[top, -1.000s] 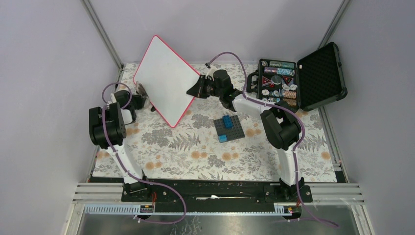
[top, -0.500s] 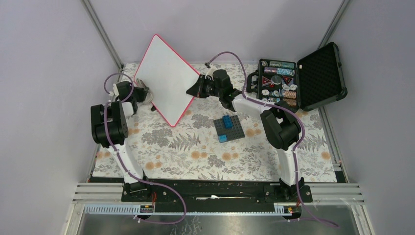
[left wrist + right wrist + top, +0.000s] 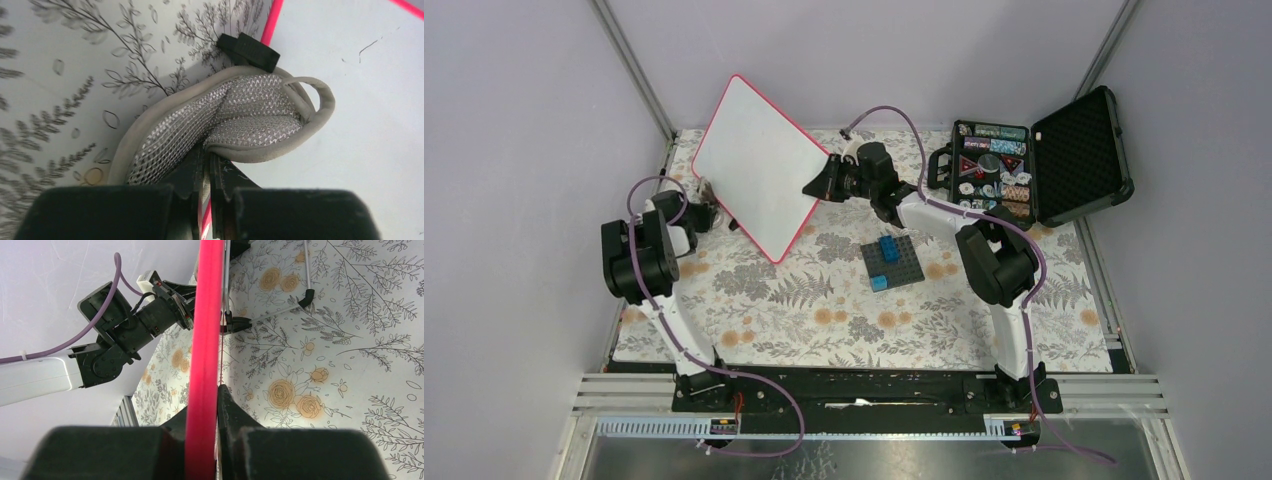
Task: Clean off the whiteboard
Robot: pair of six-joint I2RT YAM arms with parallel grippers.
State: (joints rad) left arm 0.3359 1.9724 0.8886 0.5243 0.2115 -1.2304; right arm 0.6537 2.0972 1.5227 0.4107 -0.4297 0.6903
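The whiteboard (image 3: pixel 759 165), white with a red-pink frame, stands tilted up on one corner at the back left of the table. My right gripper (image 3: pixel 820 186) is shut on its right edge; the red frame (image 3: pixel 205 340) runs between the fingers in the right wrist view. My left gripper (image 3: pixel 712 194) is at the board's left edge, shut on a grey mesh cloth (image 3: pixel 235 115). The cloth presses against the board's white face (image 3: pixel 360 130) by the frame. A thin black mark (image 3: pixel 368 47) shows on the board.
An open black foam-lined case (image 3: pixel 1079 150) with small items stands at the back right. A dark baseplate (image 3: pixel 904 268) with blue bricks lies mid-table. A wire stand with black tips (image 3: pixel 306 296) lies beside the board. A floral cloth (image 3: pixel 824 320) covers the table.
The whiteboard has shifted a little to the left with my right gripper still on it. My left arm has swung slightly, with the cloth staying at the board's left edge.
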